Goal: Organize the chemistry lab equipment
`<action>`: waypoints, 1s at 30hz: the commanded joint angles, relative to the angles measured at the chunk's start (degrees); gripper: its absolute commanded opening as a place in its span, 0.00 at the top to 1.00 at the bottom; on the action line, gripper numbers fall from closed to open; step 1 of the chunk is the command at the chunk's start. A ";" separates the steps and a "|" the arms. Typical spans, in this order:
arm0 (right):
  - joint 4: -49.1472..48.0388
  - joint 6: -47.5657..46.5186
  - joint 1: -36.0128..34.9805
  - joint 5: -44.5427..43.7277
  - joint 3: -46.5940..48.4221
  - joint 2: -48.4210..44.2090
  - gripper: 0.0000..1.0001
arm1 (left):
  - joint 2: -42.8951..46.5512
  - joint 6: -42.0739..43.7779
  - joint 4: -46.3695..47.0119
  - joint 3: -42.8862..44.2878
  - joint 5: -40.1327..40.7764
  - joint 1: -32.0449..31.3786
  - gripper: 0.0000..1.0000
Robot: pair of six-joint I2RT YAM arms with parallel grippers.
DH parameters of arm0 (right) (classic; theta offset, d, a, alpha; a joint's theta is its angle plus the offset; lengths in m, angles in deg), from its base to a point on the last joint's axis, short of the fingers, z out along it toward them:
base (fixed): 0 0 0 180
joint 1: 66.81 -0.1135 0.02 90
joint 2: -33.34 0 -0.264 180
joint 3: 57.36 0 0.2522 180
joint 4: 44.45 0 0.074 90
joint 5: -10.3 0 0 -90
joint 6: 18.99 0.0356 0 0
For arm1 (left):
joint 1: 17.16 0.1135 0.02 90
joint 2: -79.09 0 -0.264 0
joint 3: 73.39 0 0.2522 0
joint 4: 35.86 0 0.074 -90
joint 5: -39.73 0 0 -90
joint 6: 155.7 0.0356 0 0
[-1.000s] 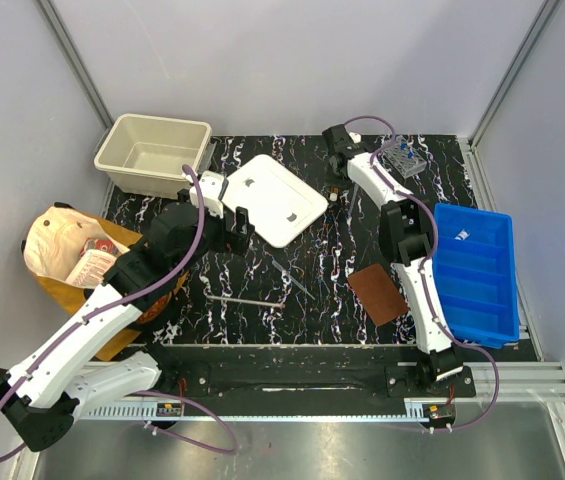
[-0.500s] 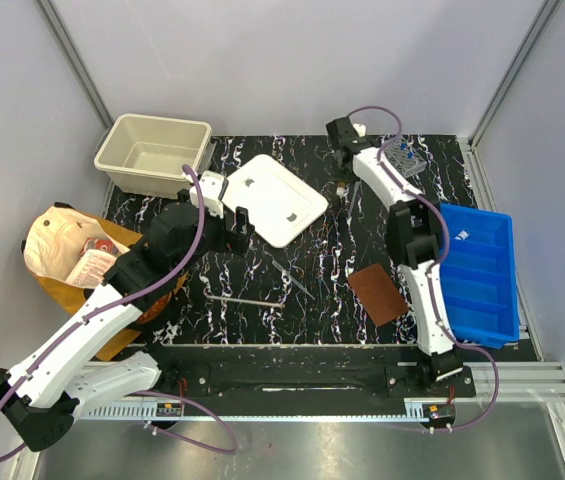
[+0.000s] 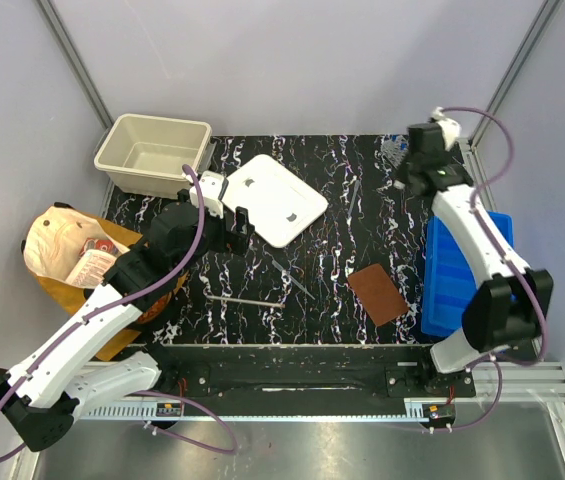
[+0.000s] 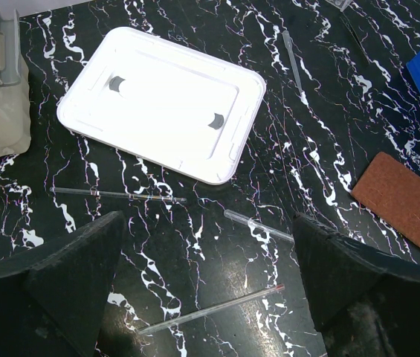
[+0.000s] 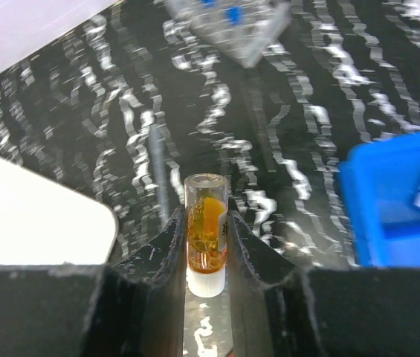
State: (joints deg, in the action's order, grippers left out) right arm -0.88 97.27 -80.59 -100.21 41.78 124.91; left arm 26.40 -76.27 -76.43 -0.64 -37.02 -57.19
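Close to the table's (image 3: 332, 260) near edge lie a thin glass rod (image 3: 245, 300) and a plastic pipette (image 3: 292, 277), with a brown mat (image 3: 379, 293) toward the right edge, beside the blue tray (image 3: 440, 290). The left gripper (image 4: 217, 297) hangs over them, jaws spread wide and empty. Farther back, near the far right corner, the right gripper (image 5: 207, 256) pinches a vial of orange liquid (image 5: 206, 216). The clear tube rack (image 5: 228, 18) sits beyond it.
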 commanded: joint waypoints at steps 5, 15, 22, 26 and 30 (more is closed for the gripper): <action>-6.68 2.30 16.39 -0.33 -18.04 -12.29 0.78 | 0.30 0.02 3.17 -0.10 -0.25 0.04 0.01; -11.34 3.62 25.99 3.46 -23.07 -4.48 0.76 | 0.48 0.20 3.25 -0.27 0.10 0.13 0.01; -12.92 5.20 28.54 2.85 -23.42 1.41 0.74 | 0.48 0.28 3.25 -0.18 0.28 0.04 0.01; -13.10 5.20 29.25 2.67 -23.68 3.70 0.69 | 0.57 0.28 3.25 -0.27 0.28 0.04 0.01; -13.10 4.85 29.51 3.02 -23.95 5.20 0.65 | 0.57 0.28 3.25 -0.27 0.28 0.13 0.01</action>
State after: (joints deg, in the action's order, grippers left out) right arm -13.06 101.88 -51.35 -96.72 18.20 129.04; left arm 26.42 -76.25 -76.05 -0.91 -36.99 -57.19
